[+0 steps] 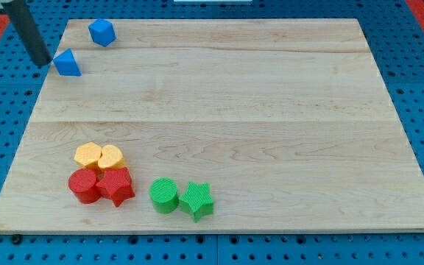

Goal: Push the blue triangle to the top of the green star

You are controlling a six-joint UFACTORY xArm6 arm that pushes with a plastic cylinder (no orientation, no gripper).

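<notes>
The blue triangle [67, 63] lies near the board's top left corner. My tip [43, 62] stands just left of it, at the board's left edge, very close to the block. The green star [196, 199] lies near the bottom edge, left of centre, touching a green cylinder [163, 195] on its left. The rod rises up and to the left, out of the view's top.
A blue cube-like block [101, 32] sits at the top left, above and right of the triangle. Two yellow blocks [99, 156] and a red cylinder [83, 185] with a red star [116, 186] cluster at the bottom left. The wooden board [271, 110] ends close to the tip.
</notes>
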